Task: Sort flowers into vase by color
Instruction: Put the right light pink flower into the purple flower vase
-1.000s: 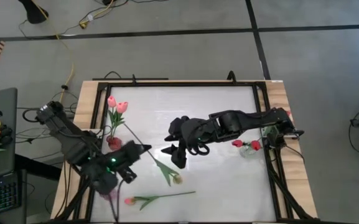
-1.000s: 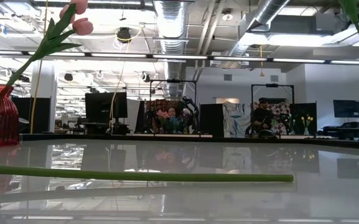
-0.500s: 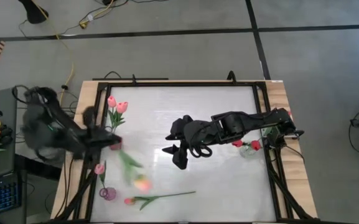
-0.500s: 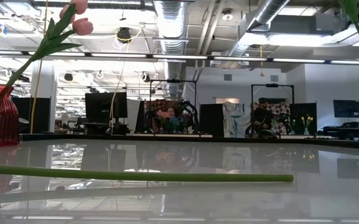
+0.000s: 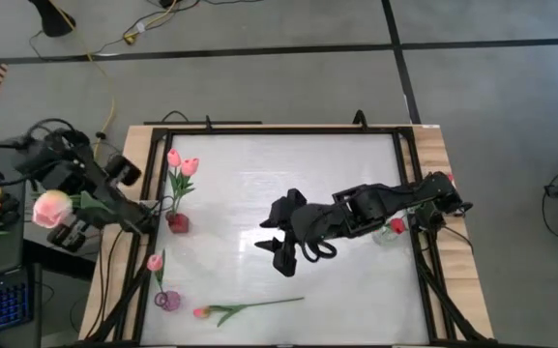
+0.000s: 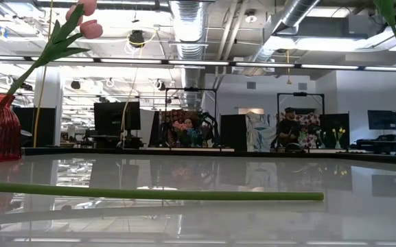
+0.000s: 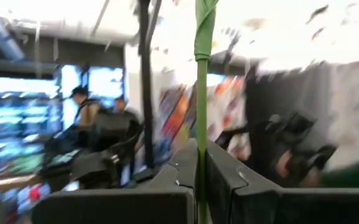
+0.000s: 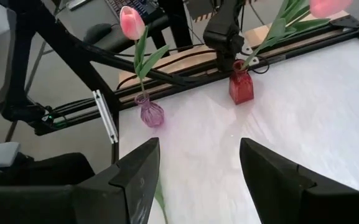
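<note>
Flowers are what we sort here, and nearest us one tulip (image 5: 245, 308) lies flat at the desk's (image 5: 298, 174) front edge, its pink bud by the small purple vase (image 5: 168, 301), which holds one pink tulip (image 5: 154, 262). Above the middle of the desk we see the right gripper (image 5: 277, 242) spread wide, holding nothing. Off the desk's left side, the left gripper (image 5: 75, 208) is pressed together on a green stem (image 7: 201, 118), its pale pink bud (image 5: 52, 207) out over the floor. Farther back, the red vase (image 5: 176, 221) holds two pink tulips (image 5: 182, 162). A clear vase (image 5: 388, 235) with red flowers (image 5: 396, 225) stands at the right edge.
</note>
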You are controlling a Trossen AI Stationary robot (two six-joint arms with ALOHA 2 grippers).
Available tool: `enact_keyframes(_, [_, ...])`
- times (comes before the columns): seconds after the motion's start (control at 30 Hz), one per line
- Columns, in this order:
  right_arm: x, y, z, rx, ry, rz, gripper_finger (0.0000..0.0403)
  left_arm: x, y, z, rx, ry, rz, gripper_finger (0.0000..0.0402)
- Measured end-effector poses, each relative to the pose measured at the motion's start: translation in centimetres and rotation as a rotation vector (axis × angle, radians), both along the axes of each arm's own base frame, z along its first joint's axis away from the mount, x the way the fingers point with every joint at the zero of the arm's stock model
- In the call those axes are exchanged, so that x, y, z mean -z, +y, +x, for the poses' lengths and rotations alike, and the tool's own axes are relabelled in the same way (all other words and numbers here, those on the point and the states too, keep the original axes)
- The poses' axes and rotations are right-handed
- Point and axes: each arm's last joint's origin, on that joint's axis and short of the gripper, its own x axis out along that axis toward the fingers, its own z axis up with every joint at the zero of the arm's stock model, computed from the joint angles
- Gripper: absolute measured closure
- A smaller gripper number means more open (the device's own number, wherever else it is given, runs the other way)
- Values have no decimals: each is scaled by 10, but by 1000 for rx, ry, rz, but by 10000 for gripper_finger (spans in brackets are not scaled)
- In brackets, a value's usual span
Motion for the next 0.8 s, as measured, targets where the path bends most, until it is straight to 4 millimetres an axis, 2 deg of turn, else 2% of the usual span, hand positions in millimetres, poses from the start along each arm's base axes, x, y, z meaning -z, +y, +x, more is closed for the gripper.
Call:
enact_keyframes(0.2, [0,14,-6,35,-14,-11,155,36,-16,6,227,-141,-125,401])
enact_keyframes(0.47, [0,27,-12,104,-29,-10,155,57,-36,15,470,-112,-199,401])
enact_keyframes(0.67, [0,38,-17,154,-51,-24,155,76,-65,19,668,-54,-78,401])
enact_keyframes(0.8, [1,46,-22,172,-59,-54,155,85,-76,13,702,-9,17,401])
